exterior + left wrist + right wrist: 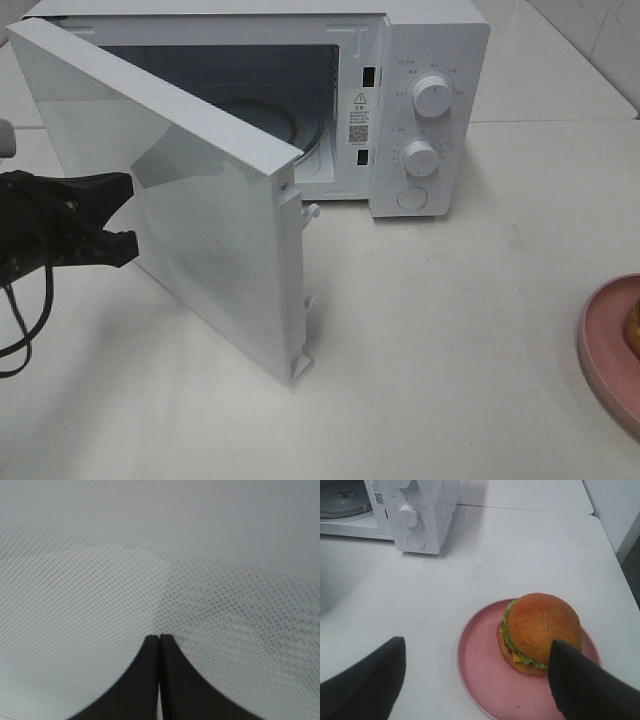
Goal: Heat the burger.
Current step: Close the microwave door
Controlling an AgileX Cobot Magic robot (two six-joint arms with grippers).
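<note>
Even, bright, soft light fills all three views — shadows stay faint, the clearest beneath the microwave (420,120) on the white bench (450,350). The open door (200,230) carries a pale sheen (its dotted mesh blurs in the left wrist view). The burger (540,632) is fairly sharp — the near claw fingers (585,685) are soft.

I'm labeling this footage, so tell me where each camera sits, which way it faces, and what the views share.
Exterior high: above the table, looking down at the microwave, its open door, the plate; left gripper shows.
Left wrist: on the left arm, close against the door's dotted panel; shut fingertips show.
Right wrist: on the right arm, above the burger; open fingers show.
Shared: microwave and plate appear in exterior and right wrist.
</note>
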